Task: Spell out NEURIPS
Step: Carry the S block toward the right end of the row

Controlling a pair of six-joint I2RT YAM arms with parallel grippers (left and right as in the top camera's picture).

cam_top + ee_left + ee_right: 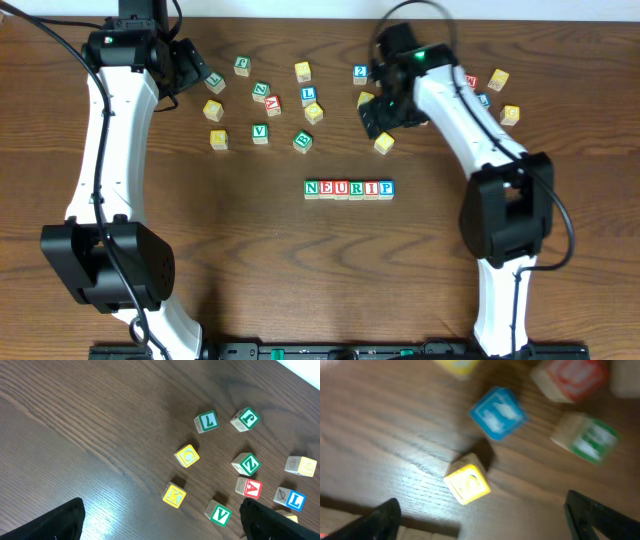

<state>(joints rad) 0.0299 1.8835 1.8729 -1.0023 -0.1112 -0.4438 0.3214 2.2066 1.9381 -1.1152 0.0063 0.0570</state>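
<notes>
**A:** Where is the word standing, and what is worrying you?

**B:** The NEURIP row (pixel 348 189) is sitting mid-frame in the overhead view, lacking its last letter. Your right gripper (pixel 375 122) is hanging spread wide and empty over the yellow cube (pixel 467 484) (face blurred, probably an S). That cube is lying skewed to your jaws, so closing could twist it away. The blue cube (pixel 498 412) is crowding it. Your left gripper (pixel 192 68) is idling upper left, unclenched.

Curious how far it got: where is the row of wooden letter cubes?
In the overhead view, the row of light-wood letter cubes lies at the centre, below a loose yellow-faced wooden cube off its right end.
</notes>
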